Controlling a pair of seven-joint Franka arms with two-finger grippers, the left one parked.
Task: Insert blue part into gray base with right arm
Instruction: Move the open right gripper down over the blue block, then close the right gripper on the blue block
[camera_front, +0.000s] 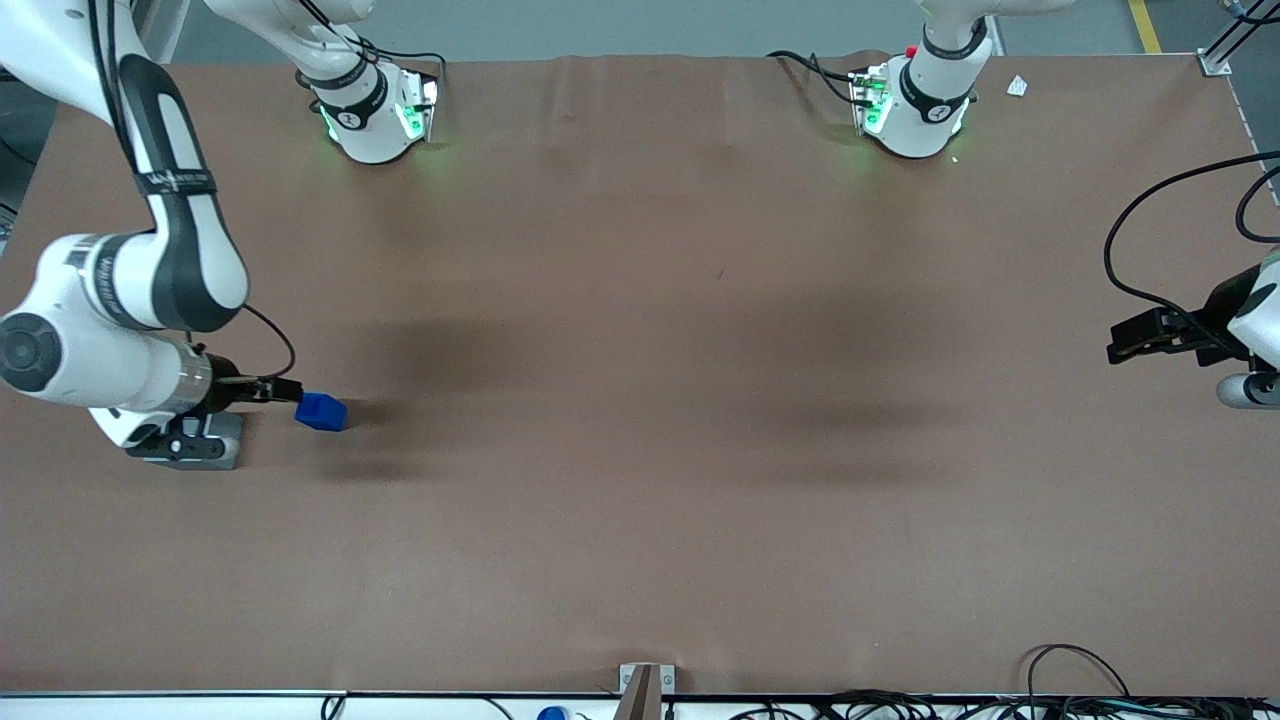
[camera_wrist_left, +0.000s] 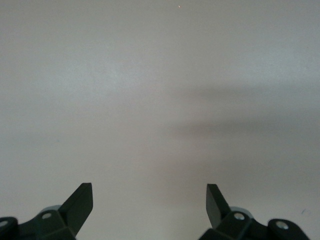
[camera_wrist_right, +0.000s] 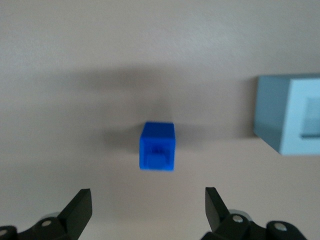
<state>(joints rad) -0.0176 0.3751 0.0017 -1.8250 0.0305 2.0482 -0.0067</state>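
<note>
Brown matte tabletop (camera_front: 640, 400) is carrying a small bright blue plastic block (camera_wrist_right: 158, 146), stepped stub facing up, sitting just ahead of the black two-finger gripper (camera_wrist_right: 148, 207), whose fingers are spreading wide, touching nothing; a light gray recessed cube (camera_wrist_right: 290, 114) is sitting beside.

The right arm (camera_front: 120, 290) is white with glossy black bands along its links, one band bearing small white lettering. A dark gray round cap (camera_front: 25, 352) closes its big joint. A thin black cable loops from the wrist. Its base (camera_front: 372, 115) glows green and carries a black ring. The gripper (camera_wrist_right: 148, 212) is black, each of its jaws a wedge, wide apart, with a round screw hole at each root.
</note>
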